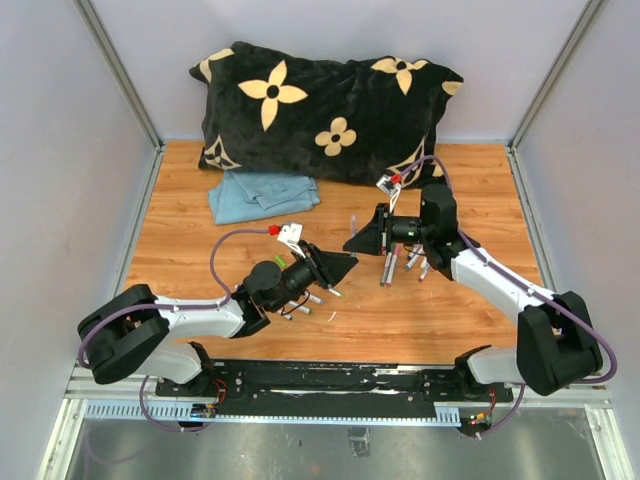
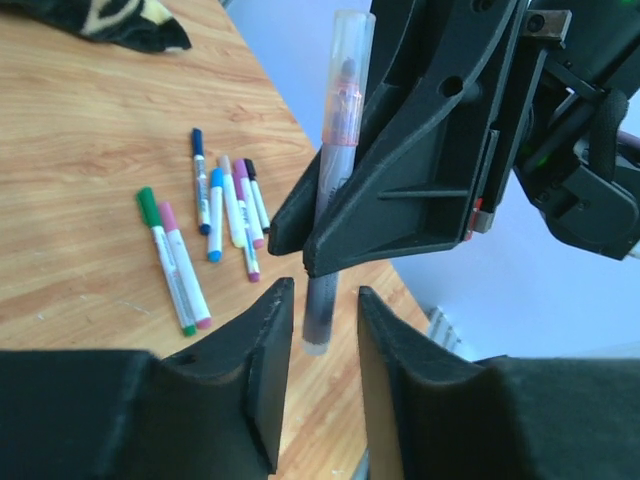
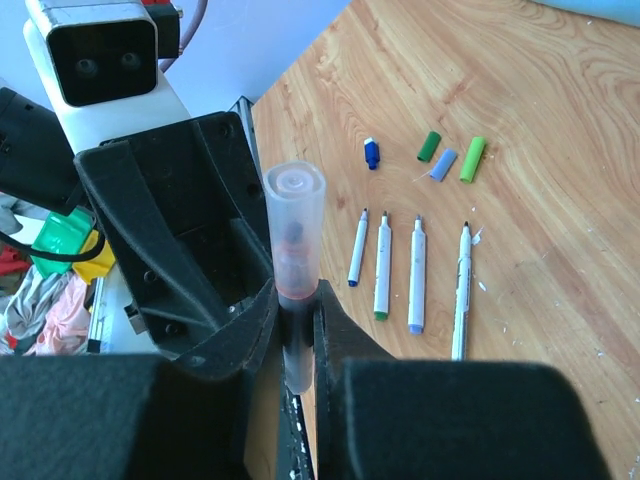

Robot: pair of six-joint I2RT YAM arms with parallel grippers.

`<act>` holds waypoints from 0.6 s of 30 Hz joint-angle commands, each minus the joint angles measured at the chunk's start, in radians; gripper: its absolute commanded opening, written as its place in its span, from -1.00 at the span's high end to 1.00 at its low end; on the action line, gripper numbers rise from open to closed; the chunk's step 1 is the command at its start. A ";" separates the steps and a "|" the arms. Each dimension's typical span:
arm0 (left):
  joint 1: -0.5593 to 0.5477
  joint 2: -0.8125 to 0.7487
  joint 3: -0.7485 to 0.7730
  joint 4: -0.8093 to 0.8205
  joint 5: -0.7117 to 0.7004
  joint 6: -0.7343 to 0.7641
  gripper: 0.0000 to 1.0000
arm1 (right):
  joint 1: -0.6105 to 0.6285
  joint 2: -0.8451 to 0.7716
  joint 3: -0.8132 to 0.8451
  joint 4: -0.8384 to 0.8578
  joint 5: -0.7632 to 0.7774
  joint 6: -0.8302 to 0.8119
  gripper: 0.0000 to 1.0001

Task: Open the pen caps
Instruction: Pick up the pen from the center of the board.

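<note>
While right jaws clamp the pen (image 3: 295, 250) | left jaws apart around its lower end

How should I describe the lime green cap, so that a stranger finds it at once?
On the wooden table, seen from the right wrist, four uncapped pens lie side by side. Just past their tips lies a row of loose caps. The lime green cap ends that row on the right, brighter and yellower than the dark green cap.

No text, label or number is legible anywhere.
</note>
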 commanded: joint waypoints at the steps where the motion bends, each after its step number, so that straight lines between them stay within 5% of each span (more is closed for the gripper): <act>1: -0.009 -0.070 -0.003 -0.007 0.062 0.064 0.12 | 0.003 -0.005 0.061 -0.102 -0.044 -0.134 0.99; 8: 0.002 -0.233 -0.081 -0.061 0.069 0.143 -0.68 | -0.032 0.035 0.146 -0.277 -0.212 -0.350 0.99; 18: 0.146 -0.322 -0.121 -0.056 0.330 0.082 -0.99 | -0.038 0.056 0.182 -0.379 -0.274 -0.463 0.96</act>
